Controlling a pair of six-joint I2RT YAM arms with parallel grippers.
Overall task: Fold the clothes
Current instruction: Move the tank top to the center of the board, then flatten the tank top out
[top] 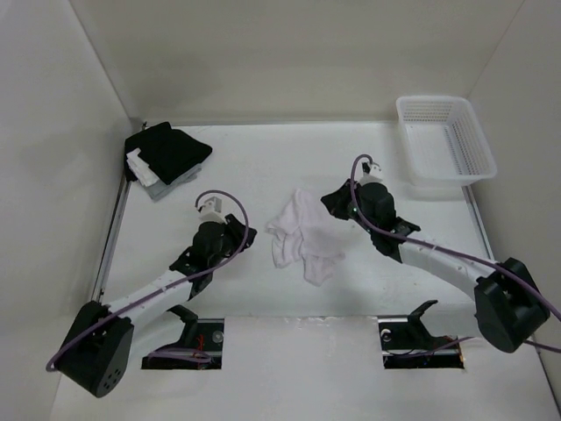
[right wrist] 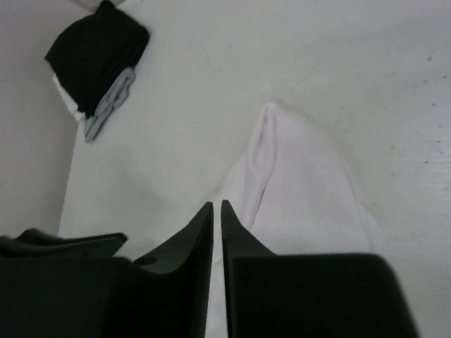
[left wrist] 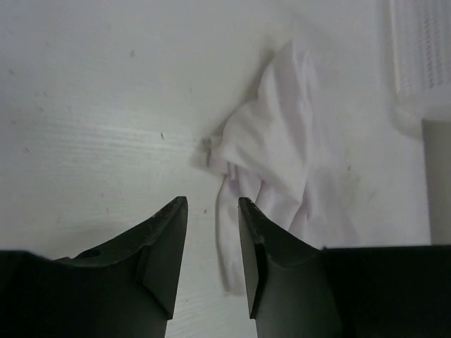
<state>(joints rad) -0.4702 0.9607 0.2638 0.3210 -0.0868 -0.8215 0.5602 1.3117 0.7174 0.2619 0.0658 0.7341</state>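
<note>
Lying crumpled near the middle of the table (top: 263, 158), a little toward its near edge, the clothes (top: 301, 232) are one thin white garment, bunched with loose flaps, sitting between both arms. Left gripper (left wrist: 211, 204): jaws well apart, nothing in them, aimed at the garment's left edge, just short of it. Right gripper (right wrist: 217, 204): jaws almost together with only a thin slit, over the cloth's right side, no fabric seen pinched at the tips. Cloth looks light, limp and non-fragile, and will likely sag and drag. Best hold is probably a single-layer hem or corner on each side, not the bunched middle. Black bundle (top: 171, 151) at far left corner, mesh basket (top: 438, 99) at far right corner, both well apart.
</note>
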